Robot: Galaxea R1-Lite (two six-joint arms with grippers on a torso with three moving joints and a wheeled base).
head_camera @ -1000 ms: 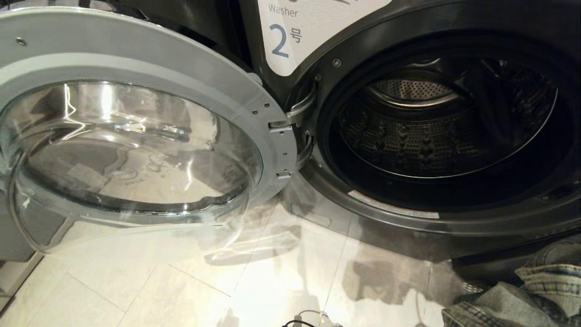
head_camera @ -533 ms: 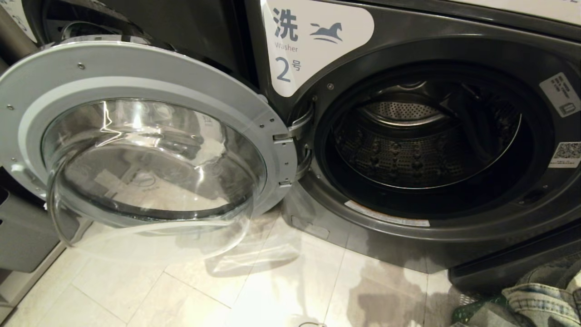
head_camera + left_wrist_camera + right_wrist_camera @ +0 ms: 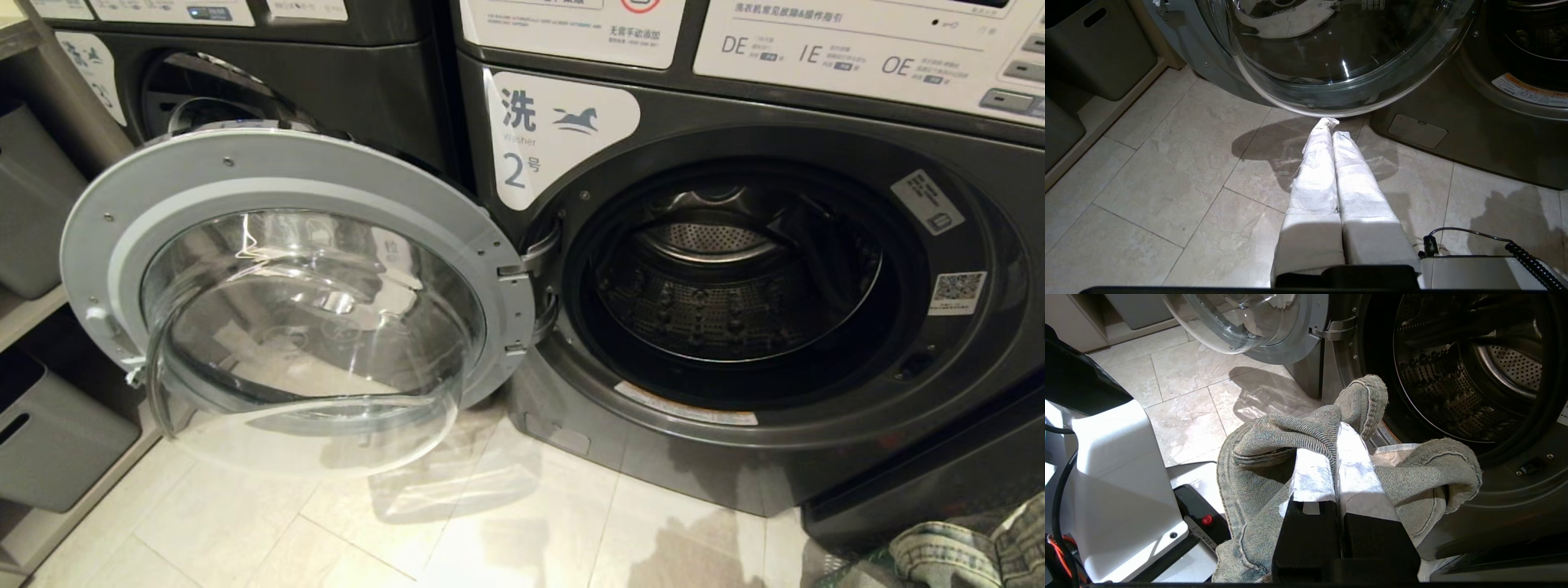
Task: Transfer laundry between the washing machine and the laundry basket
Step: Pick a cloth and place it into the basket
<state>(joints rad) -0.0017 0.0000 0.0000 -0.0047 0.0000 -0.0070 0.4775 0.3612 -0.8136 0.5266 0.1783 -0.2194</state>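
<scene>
head view: the washing machine (image 3: 735,269), labelled "2", stands with its door (image 3: 294,286) swung wide over the tiled floor (image 3: 490,523); grey bins (image 3: 49,441) sit on shelves.
left wrist view: left tool (image 3: 1329,126) pressed together above the floor.
right wrist view: right tool (image 3: 1337,437) pinches the denim garment (image 3: 1274,445) before the empty drum (image 3: 1470,375).

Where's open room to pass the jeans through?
The drum of the washing machine looks bare, its mouth clear. Bare floor lies between the open door and the machine. The corner by the jeans is crowded.
</scene>
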